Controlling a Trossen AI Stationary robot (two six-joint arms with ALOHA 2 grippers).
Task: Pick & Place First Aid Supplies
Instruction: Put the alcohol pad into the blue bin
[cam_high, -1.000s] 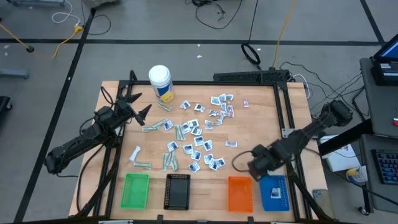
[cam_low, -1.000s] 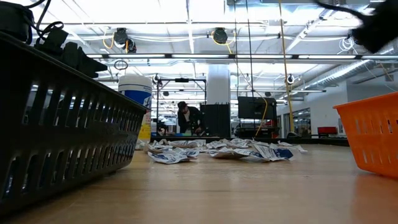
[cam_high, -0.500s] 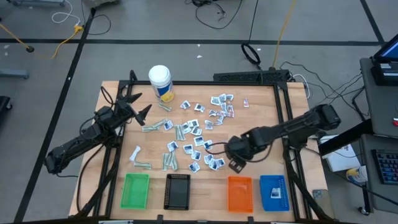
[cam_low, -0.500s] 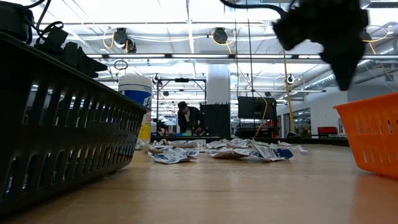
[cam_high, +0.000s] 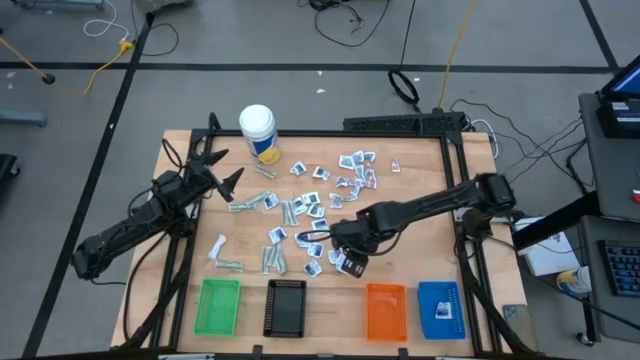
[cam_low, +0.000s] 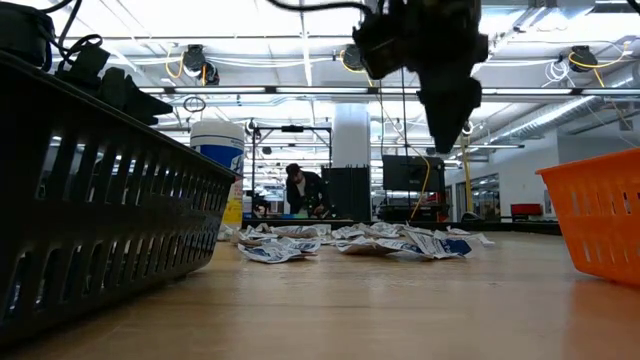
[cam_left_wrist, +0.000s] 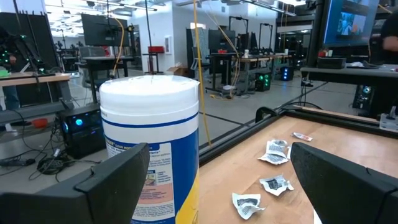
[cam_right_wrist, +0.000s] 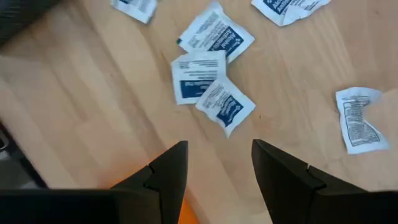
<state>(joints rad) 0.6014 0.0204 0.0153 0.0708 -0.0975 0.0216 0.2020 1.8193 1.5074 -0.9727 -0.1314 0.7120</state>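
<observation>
Many small white-and-blue sachets (cam_high: 320, 215) and pale green strips (cam_high: 245, 204) lie flat and scattered on the wooden table; they also show in the low view (cam_low: 350, 242). My right gripper (cam_high: 347, 262) is open and empty above the near sachets (cam_right_wrist: 208, 90), fingers pointing down; it shows high in the low view (cam_low: 445, 105). My left gripper (cam_high: 222, 168) is open and empty at the table's left, level, facing the white bottle (cam_left_wrist: 152, 143).
A tall white bottle with a yellow label (cam_high: 258, 132) stands at the far left. Green (cam_high: 218, 306), black (cam_high: 287, 307), orange (cam_high: 386, 311) and blue (cam_high: 440, 309) trays line the near edge. A person stands in the room behind the table (cam_low: 298, 190).
My right gripper has swung from over the blue tray toward the table's left and far side, passing the orange tray, and now hangs over the near sachets. It has stayed above the table.
</observation>
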